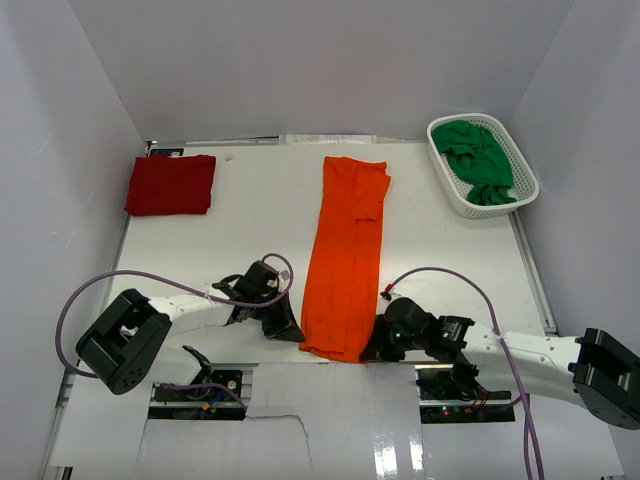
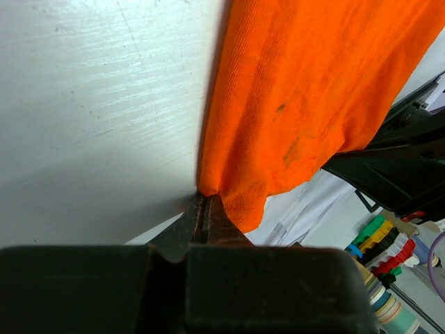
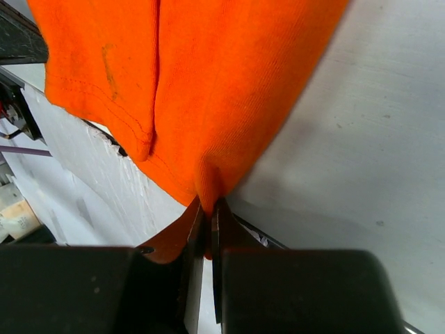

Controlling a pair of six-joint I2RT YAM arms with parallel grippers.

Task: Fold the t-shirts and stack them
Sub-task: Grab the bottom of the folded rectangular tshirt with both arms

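Note:
The orange t-shirt lies as a long narrow strip down the middle of the table, folded lengthwise. My left gripper is shut on its near left corner. My right gripper is shut on its near right corner. The dark red t-shirt lies folded at the far left. The green t-shirt is bunched in the white basket at the far right.
The table's near edge has cut-outs with the arm bases and cables. The right arm's body shows beyond the shirt hem in the left wrist view. White walls close in the table on three sides.

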